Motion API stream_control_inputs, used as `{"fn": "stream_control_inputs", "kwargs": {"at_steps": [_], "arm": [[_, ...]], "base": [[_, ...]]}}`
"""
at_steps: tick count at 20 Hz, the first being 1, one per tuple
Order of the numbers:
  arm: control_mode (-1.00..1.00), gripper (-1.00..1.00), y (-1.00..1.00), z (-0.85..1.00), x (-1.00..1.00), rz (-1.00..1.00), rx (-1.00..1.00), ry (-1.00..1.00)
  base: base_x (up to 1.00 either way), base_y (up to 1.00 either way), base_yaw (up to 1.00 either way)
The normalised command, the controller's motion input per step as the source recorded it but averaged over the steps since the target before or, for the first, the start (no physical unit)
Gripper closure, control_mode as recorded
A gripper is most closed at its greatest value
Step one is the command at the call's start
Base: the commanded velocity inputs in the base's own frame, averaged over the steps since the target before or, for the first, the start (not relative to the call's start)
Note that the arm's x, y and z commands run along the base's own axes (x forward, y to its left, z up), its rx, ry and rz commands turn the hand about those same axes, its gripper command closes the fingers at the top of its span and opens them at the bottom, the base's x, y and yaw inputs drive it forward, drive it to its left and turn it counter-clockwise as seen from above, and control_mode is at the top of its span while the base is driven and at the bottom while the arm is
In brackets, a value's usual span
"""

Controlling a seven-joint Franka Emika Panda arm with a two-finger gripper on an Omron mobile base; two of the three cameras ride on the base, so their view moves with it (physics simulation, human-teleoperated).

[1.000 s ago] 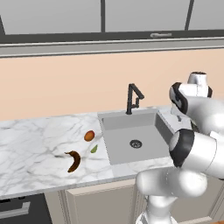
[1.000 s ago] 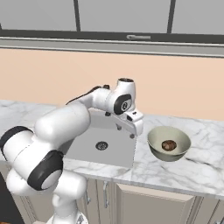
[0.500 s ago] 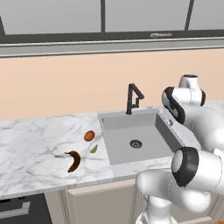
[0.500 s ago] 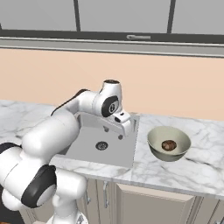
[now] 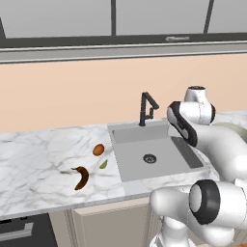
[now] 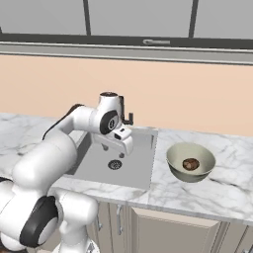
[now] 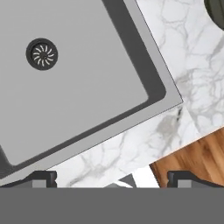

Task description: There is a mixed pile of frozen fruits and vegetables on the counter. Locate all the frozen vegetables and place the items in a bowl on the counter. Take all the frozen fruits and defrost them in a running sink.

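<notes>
My gripper (image 6: 115, 147) hangs open over the sink (image 6: 99, 170), holding nothing; in the hand view the gripper (image 7: 114, 178) has its tips wide apart above the sink (image 7: 87, 78) corner and drain (image 7: 42, 54). The brown ball (image 6: 190, 163) lies in the grey-olive bowl (image 6: 190, 178) on the counter right of the sink. Left of the sink (image 5: 159, 147) lie the orange ball (image 5: 98, 149), the tiny green piece (image 5: 103, 164) and the curved brown-orange piece (image 5: 81, 177), all far from the gripper.
The black faucet (image 5: 147, 107) stands at the sink's back edge, close behind my arm; no water is visible. A sliver of the bowl (image 7: 216, 11) shows at the hand view's top right. The counter's front edge drops to a wooden floor (image 7: 197, 157).
My arm has swung left from beside the bowl to over the sink, its gripper empty. The brown ball has stayed in the bowl and the three items on the counter have not moved.
</notes>
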Motion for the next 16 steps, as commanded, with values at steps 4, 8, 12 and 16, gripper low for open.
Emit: {"fn": "stream_control_inputs", "kwargs": {"at_steps": [4,8,12,16], "arm": [[-1.0,-1.0,0.53,-0.14,0.09,0.0,0.0,0.06],[-1.0,-1.0,0.54,-0.09,0.15,-0.02,0.0,0.05],[-1.0,-1.0,0.51,-0.02,0.14,-0.03,0.0,0.04],[-1.0,-1.0,0.45,0.0,0.09,-0.06,0.0,0.01]], "base": [[0.0,0.0,0.0],[0.0,0.0,0.0],[0.0,0.0,0.0],[0.0,0.0,0.0]]}}
